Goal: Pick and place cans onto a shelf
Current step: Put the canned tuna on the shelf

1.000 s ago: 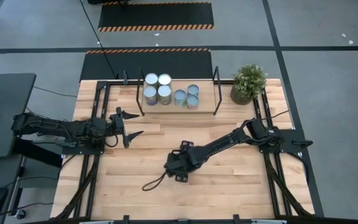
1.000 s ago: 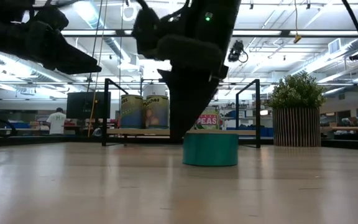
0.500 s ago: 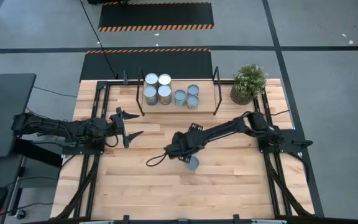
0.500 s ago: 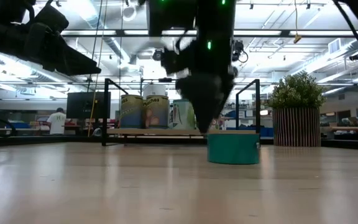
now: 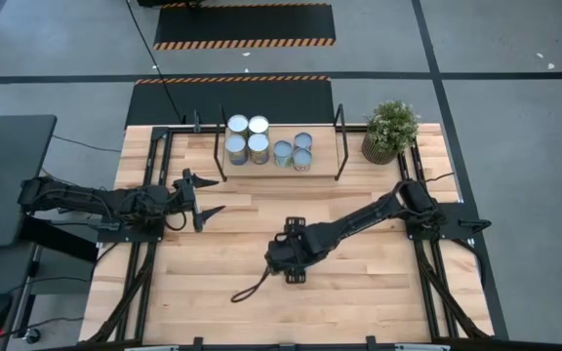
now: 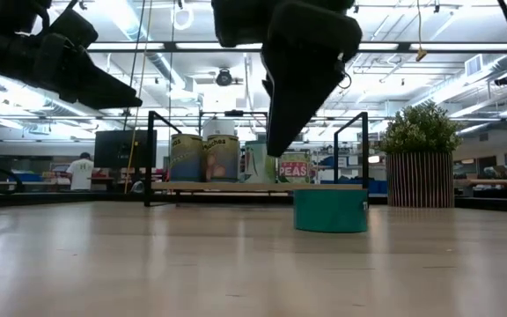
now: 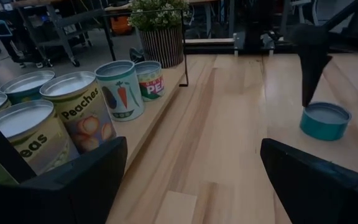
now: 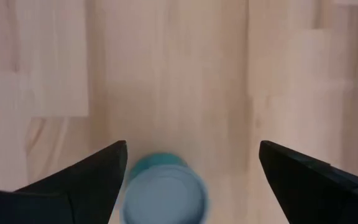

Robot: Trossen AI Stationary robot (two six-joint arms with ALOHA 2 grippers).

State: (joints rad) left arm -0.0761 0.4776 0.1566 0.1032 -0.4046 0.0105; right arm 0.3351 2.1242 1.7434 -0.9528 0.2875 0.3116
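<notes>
Planked wooden surface (image 5: 261, 292) fills mid-frame amid grey floor (image 5: 515, 58); both pincers, left (image 5: 206, 198) and right (image 5: 283, 255), gape empty

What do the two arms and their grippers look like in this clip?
Both arms are dark, slim and jointed, on black frames. The left gripper and right gripper each end in two black, tapering, wedge-shaped fingers. A dark cable loops from the right arm. No markings are legible.
</notes>
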